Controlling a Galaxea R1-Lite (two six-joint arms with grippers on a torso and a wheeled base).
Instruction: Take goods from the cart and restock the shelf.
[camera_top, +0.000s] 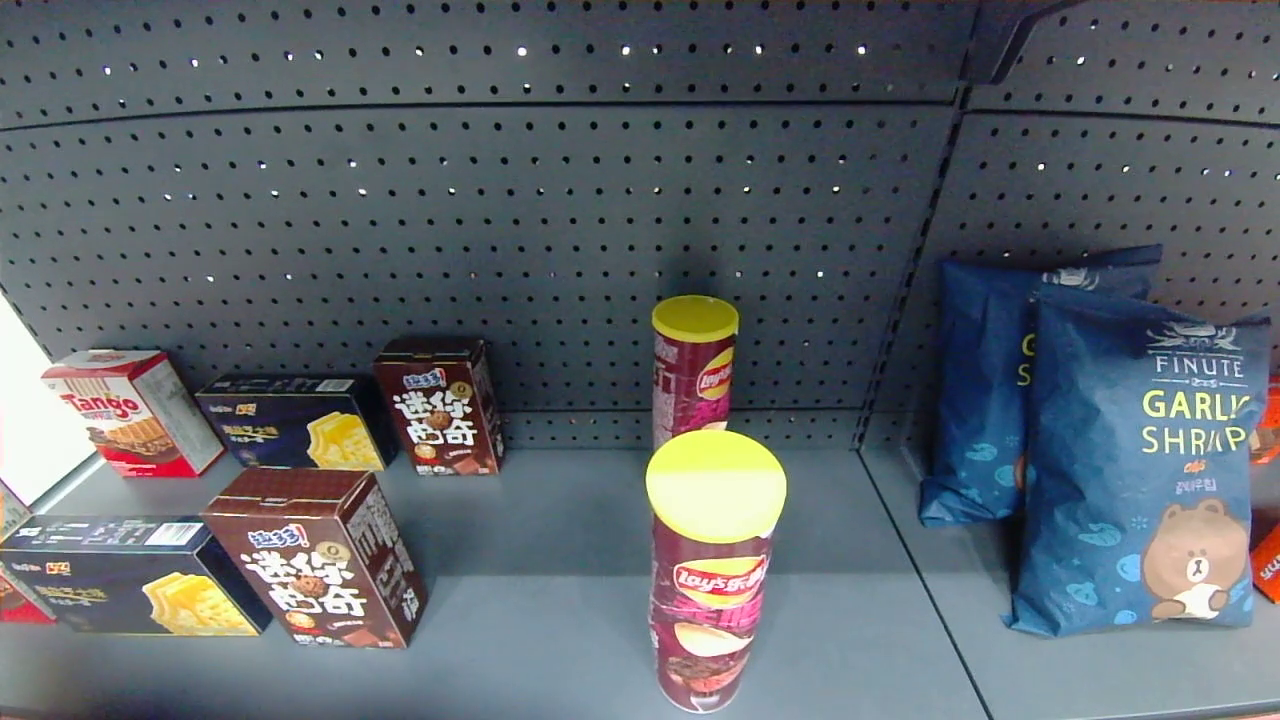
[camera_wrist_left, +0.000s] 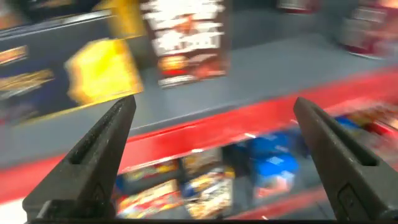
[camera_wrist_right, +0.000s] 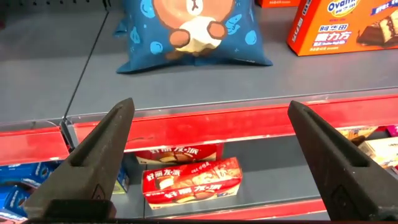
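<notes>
Scanning the head view: grey shelf (camera_top: 560, 520) with a pegboard back (camera_top: 500, 200). Front chip can (camera_top: 712, 575) is upright with a yellow lid, mid-shelf near the front edge. Rear chip can (camera_top: 694, 365) is upright at its 12 o'clock, by the pegboard. At 9 o'clock of the cans, back row: red wafer box (camera_top: 130, 410), rear navy box (camera_top: 290, 420), rear brown box (camera_top: 440, 405). Front row: front navy box (camera_top: 130, 575) just beside front brown box (camera_top: 320, 570). At 3 o'clock of the cans, front blue bag (camera_top: 1130, 470) stands overlapping rear blue bag (camera_top: 1000, 390); an orange box (camera_top: 1268, 565) sits at the far edge past them. Left wrist view, blurred: left fingers (camera_wrist_left: 99, 155) spread wide with nothing between them, out in front of the shelf's red edge strip (camera_wrist_left: 205, 130). A navy box and a brown box sit on the shelf beyond, and there are mixed packs (camera_wrist_left: 205, 186) on the level below, too smeared to identify. Right wrist view: right fingers (camera_wrist_right: 93, 162) also spread wide and empty, in front of the red strip. The bear-print front blue bag (camera_wrist_right: 193, 31) lies on the shelf with the orange box (camera_wrist_right: 345, 25) beside it. A red carton (camera_wrist_right: 189, 180) sits on the level below.
</notes>
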